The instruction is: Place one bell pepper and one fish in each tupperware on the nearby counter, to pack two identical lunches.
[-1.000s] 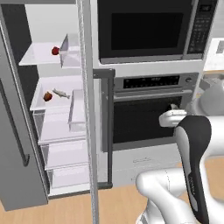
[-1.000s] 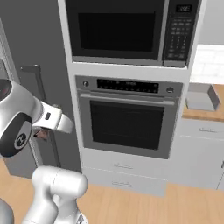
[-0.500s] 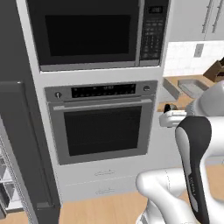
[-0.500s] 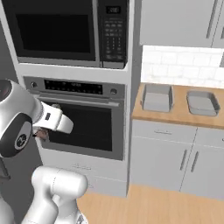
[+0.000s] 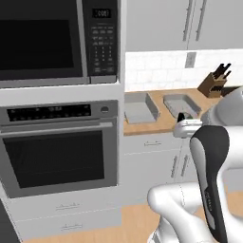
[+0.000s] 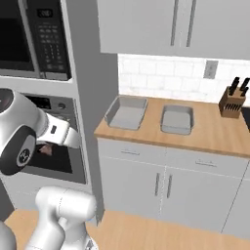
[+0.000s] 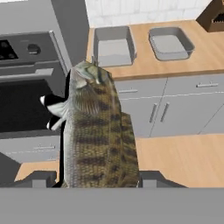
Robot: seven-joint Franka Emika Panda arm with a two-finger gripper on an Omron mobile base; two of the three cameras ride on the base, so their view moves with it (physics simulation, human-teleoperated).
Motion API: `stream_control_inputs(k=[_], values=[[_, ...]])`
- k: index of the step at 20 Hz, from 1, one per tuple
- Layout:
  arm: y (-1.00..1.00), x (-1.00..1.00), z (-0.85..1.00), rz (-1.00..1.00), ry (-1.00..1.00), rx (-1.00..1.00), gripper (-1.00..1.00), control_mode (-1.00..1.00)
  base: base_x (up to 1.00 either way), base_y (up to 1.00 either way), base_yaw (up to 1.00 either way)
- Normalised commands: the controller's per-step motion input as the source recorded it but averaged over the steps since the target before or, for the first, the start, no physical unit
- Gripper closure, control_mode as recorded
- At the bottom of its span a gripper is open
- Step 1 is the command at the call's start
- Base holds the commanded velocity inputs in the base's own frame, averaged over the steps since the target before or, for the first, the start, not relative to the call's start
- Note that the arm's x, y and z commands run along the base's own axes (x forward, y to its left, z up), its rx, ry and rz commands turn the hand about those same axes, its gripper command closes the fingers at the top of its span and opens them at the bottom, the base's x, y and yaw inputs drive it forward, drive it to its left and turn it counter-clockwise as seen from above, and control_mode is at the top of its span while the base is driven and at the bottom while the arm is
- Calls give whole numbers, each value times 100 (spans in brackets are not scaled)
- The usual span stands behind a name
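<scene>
Gripping a fish (image 7: 98, 135), the gripper (image 7: 94, 177) faces two tupperware tubs (image 7: 113, 45) (image 7: 170, 43) (both bare) on the counter (image 7: 205, 52)

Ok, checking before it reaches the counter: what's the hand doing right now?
Hand: closed on the fish, which stands up between its finger tips.
</scene>
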Motion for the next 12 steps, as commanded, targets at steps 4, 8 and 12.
stream_control_inputs(k=[4, 8, 12], values=[[0, 0, 0, 0, 0, 0, 100, 100, 84, -100, 17], [0, 0, 0, 0, 0, 0, 100, 100, 84, -74, 18], [0, 0, 0, 0, 0, 0, 100, 100, 59, -47, 15]])
